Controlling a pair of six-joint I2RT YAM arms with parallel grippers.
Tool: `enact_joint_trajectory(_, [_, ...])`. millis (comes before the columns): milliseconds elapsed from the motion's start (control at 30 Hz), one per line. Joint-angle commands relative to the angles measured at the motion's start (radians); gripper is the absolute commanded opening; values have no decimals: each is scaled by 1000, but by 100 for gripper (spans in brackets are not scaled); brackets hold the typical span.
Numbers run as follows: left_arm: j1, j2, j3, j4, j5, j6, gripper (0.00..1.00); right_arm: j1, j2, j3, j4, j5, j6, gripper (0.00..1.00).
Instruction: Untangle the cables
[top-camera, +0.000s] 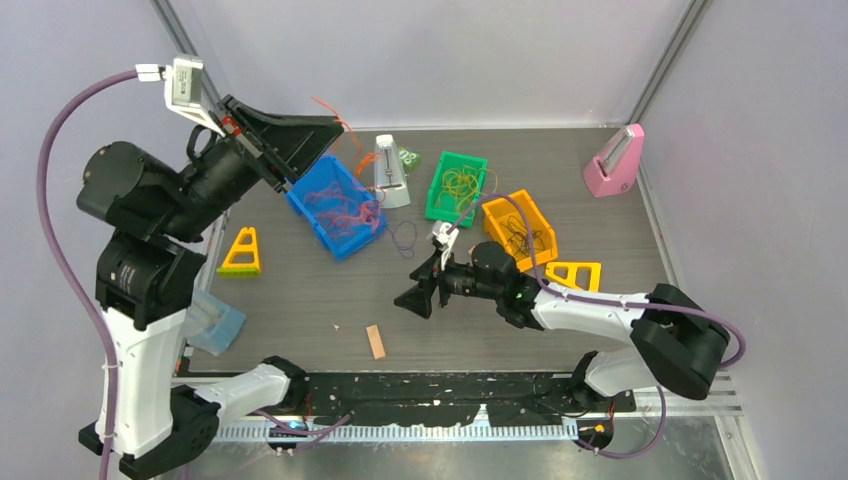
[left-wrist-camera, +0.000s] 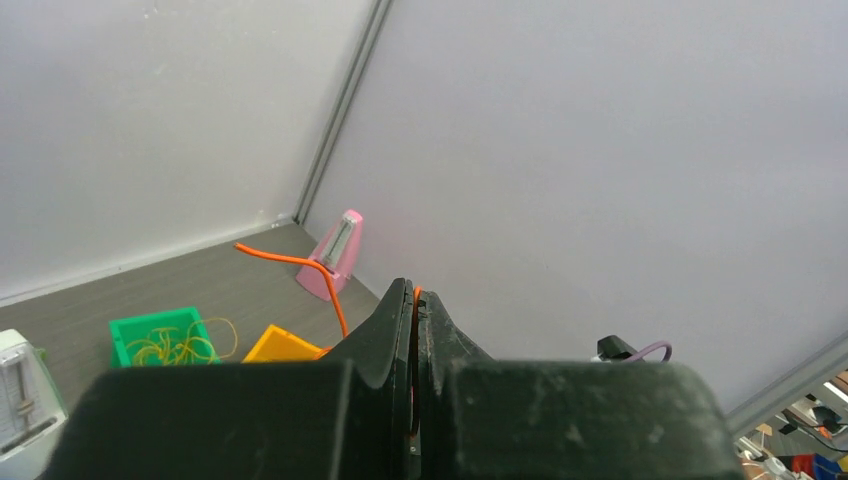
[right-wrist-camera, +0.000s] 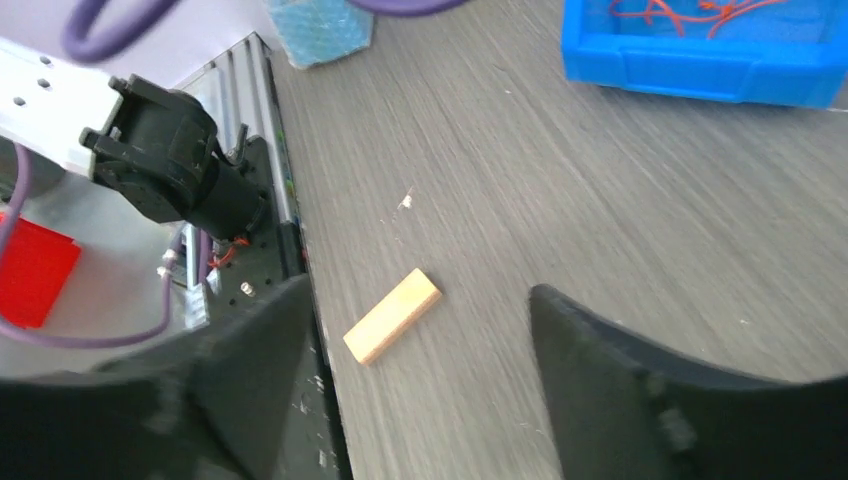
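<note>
My left gripper (top-camera: 333, 133) is raised above the blue bin (top-camera: 300, 195) and shut on a thin orange cable (top-camera: 340, 118). In the left wrist view the orange cable (left-wrist-camera: 300, 262) runs out from between the closed fingertips of the left gripper (left-wrist-camera: 417, 295). Red cables (top-camera: 345, 210) lie in the blue bin, yellow cables (top-camera: 458, 185) in the green bin (top-camera: 436, 192), dark cables (top-camera: 522, 238) in the orange bin (top-camera: 500, 212). A loose purple strand (top-camera: 403, 238) lies on the table. My right gripper (top-camera: 415, 298) is open and empty, low over the table; its view (right-wrist-camera: 420, 295) shows a tan strip on the table between the fingers.
A tan strip (top-camera: 375, 341) lies near the front edge and shows in the right wrist view (right-wrist-camera: 392, 315). A white metronome (top-camera: 390, 172) and a pink metronome (top-camera: 613, 163) stand at the back. Yellow triangle frames (top-camera: 242, 253) (top-camera: 573, 274) and a light blue block (top-camera: 212, 322) sit at the sides.
</note>
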Motion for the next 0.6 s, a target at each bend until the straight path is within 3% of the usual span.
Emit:
enact_joint_trajectory(0, [-1,21,13,-17,-9,16,0,4,-98,-36,85,63,-22,99])
enact_joint_trajectory(167, [-2,38,-25,37,27,-11,0,12,-206,-66,75,199,-101,95])
enact_joint_trajectory(267, [-2,60,-20,53,56,-37,0,12,-209,-43,130,140,-116,95])
enact_joint_trajectory(367, [-2,70,-21,68,80,-59,0,23,-139,64,107,38,-107,95])
enact_joint_trajectory(567, [-2,61,-38,67,69,-57,0,65,11,186,132,64,-83,97])
